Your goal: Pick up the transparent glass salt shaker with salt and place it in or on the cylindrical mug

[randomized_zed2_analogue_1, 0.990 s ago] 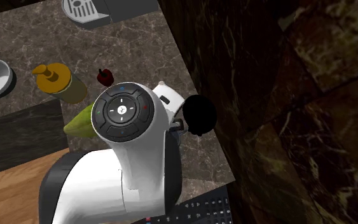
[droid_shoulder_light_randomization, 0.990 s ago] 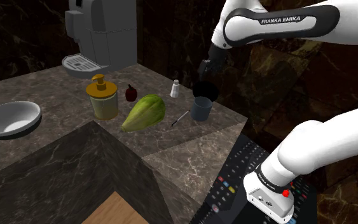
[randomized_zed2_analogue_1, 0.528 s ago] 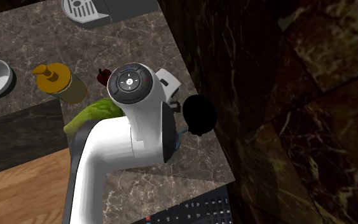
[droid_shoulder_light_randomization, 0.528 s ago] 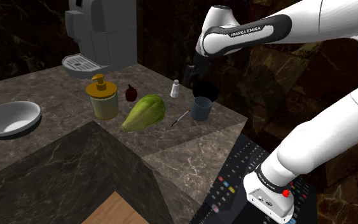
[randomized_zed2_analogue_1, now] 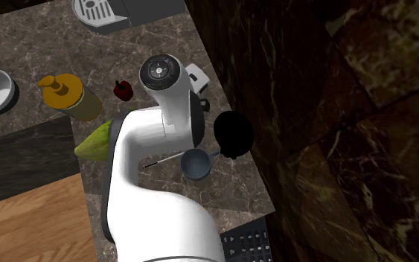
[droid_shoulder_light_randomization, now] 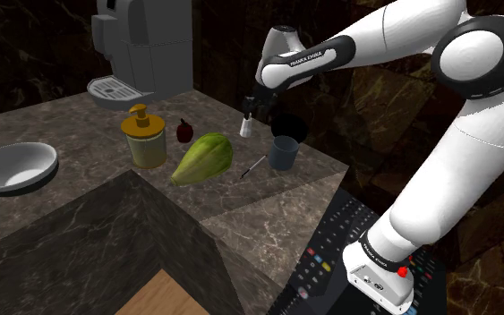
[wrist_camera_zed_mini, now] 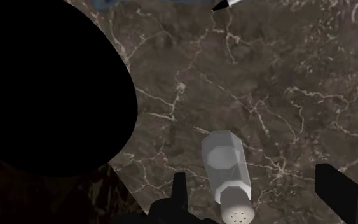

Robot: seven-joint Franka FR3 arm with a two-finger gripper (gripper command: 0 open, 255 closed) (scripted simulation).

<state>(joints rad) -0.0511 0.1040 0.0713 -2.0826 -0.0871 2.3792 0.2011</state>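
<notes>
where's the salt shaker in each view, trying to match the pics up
shoulder view: the salt shaker stands just under the gripper, left of the black round thing
second exterior view: cannot pick it out; the arm covers the spot up and left of the black round thing
wrist view: between the open fingers, untouched, cap end nearest the camera
shared landmark: the black round thing

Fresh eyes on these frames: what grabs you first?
The big white arm arching over the marble counter, its open gripper poised over the small salt shaker without touching it. Next, a pure black round shape beside the grey mug, and the green fruit mid-counter.
</notes>
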